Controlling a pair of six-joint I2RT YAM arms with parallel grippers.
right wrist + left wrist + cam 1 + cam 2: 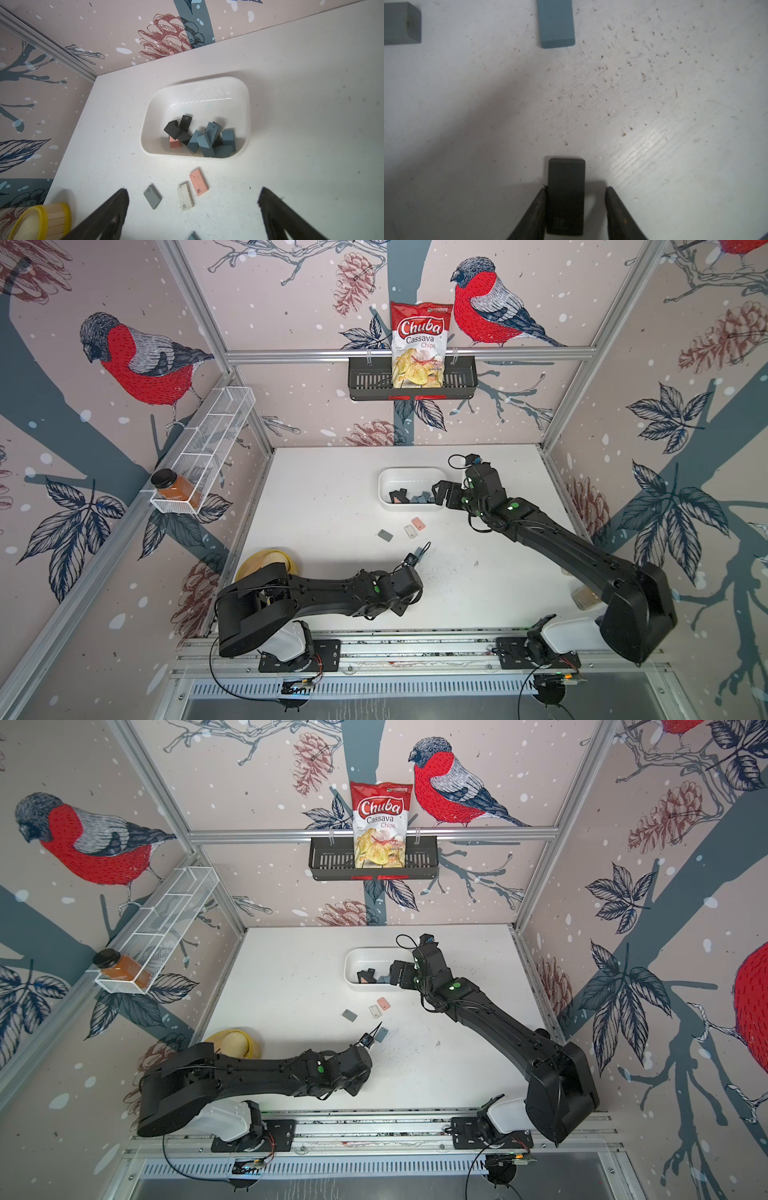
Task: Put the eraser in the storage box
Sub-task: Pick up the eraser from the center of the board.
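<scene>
One storage box (199, 93) is counted on the desk (332, 497). Inside it, piled erasers (204, 145) are seen: one pink, at least three black and about five blue, though an exact count is prevented by overlap. Five more are counted loose on the desk: one grey eraser (152, 197), one white eraser (185, 197), one pink eraser (198, 182), one blue eraser (557, 24) and one black eraser (565, 195). One chips bag (419, 344), one black basket (370, 379), one wire rack (216, 431), one bottle (176, 487) and one yellow-rimmed container (41, 220) are also counted.

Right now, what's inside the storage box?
A heap of erasers in the storage box: black, blue and one pink, bunched at one end. Any beneath the heap are covered.
</scene>
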